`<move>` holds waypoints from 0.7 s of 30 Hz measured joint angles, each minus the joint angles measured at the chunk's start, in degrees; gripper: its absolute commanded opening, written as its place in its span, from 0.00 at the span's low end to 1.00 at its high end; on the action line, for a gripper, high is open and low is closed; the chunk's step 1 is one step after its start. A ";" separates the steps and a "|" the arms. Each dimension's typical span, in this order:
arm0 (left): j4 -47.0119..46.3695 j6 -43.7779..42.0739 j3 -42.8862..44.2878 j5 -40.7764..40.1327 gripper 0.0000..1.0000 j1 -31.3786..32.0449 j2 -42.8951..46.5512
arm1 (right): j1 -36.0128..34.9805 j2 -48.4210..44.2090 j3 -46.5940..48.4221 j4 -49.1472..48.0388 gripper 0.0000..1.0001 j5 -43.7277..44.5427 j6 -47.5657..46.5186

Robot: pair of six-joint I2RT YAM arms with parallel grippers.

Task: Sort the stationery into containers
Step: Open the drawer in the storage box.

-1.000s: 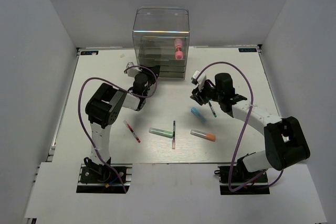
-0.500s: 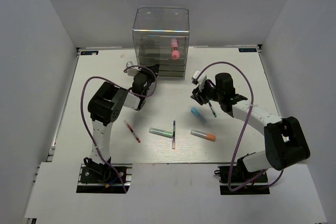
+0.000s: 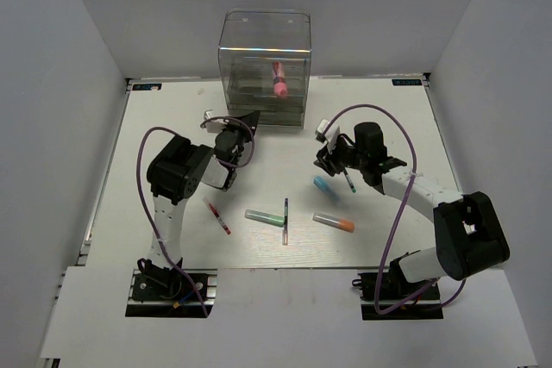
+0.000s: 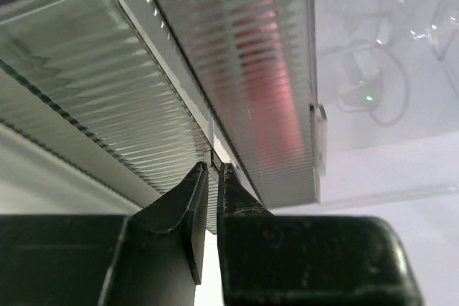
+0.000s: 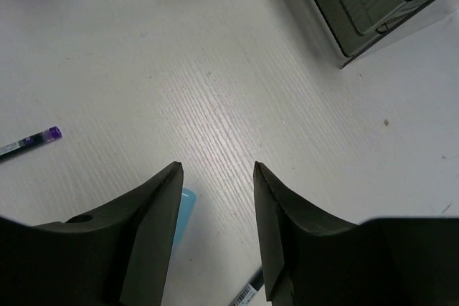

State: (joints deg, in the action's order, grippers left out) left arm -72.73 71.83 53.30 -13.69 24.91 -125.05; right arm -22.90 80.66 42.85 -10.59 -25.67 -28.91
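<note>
Shifted leftward inside the drawer box (image 3: 264, 58), at the middle of the desk's (image 3: 164, 118) far edge, is the pink tube (image 3: 279, 79); the left fingers (image 3: 247, 117) are carried slightly toward the left edge. From above, the right fingers (image 3: 333, 161) are seen hovering right of centre, over the light-blue marker (image 3: 324, 184) and beside a dark pen (image 3: 348, 180). Red pen (image 3: 217, 215), green marker (image 3: 263, 216) and grey-orange marker (image 3: 334, 222) are left lying nearer the near edge.

At the left wrist, the fingers (image 4: 203, 180) are pinched on a thin drawer lip (image 4: 213, 157), presumably so the drawer can be slid; the tube is glimpsed as a pink blur through ribbed plastic above them.

At the right wrist, the fingers (image 5: 161, 198) are spread wide with nothing held. The light-blue marker is half hidden under one finger and is likely the next pick.
</note>
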 measured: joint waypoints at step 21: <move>-6.34 0.02 -15.30 3.06 0.31 1.53 7.63 | 0.00 4.50 1.79 10.56 0.61 4.61 -0.15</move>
State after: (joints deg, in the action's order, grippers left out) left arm -79.07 71.85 38.00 -10.63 26.44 -117.43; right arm -22.90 85.17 44.64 -0.03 -21.06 -29.06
